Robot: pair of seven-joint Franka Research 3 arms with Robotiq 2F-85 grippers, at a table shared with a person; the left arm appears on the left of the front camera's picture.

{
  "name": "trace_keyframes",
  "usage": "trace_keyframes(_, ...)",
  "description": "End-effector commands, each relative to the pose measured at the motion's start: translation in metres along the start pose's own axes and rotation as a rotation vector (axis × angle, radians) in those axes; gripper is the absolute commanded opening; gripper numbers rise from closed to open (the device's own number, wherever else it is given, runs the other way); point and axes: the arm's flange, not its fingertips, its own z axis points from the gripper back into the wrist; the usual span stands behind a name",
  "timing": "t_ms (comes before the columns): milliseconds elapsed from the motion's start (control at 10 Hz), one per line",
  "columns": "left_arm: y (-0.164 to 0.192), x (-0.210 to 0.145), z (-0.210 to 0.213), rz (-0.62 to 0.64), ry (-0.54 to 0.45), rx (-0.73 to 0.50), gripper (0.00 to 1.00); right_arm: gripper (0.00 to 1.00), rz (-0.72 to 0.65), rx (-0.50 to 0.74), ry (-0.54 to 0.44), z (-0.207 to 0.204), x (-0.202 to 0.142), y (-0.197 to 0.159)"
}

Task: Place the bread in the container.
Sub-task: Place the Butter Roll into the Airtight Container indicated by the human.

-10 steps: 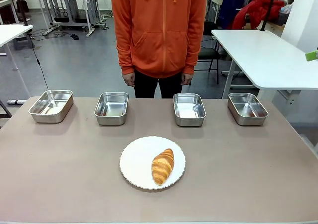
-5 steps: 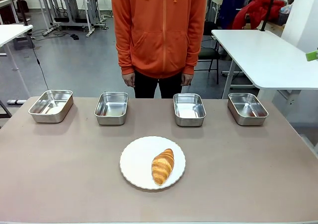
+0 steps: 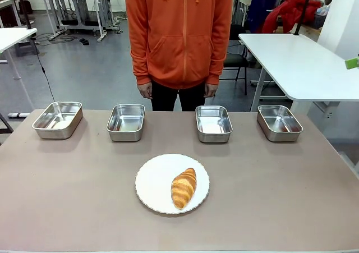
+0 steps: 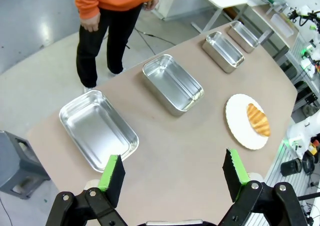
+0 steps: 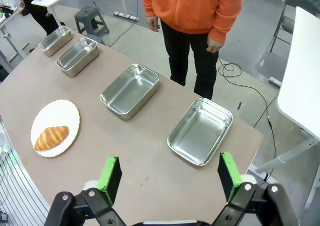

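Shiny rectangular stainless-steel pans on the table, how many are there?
4, in one row along the far side of the brown table: far-left pan, centre-left pan, centre-right pan, far-right pan. None looks hidden.

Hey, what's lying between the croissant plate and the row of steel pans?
Nothing. In the front view, the stretch of table between the white plate holding the croissant and the four steel pans is bare.

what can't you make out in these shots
- front view: the bread's underside, hidden against the plate
- front view: the person above the chest, cut off by the top edge
- left wrist view: the left claw's base, cut off by the bottom edge
- right wrist view: the right claw's base, likewise
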Motion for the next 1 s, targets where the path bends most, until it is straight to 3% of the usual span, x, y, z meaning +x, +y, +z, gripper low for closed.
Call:
trace_keyframes(0,-0.0002,-0.0009,0.0014,-0.012,-0.010,-0.011,1.00,1.00,0.010,0.011,-0.016,-0.0014,-0.0005,-0.0002)
trace_keyframes(900,-0.0002,-0.0009,0.0014,-0.012,-0.010,-0.011,1.00,1.00,0.010,0.011,-0.016,-0.0014,-0.0005,-0.0002)
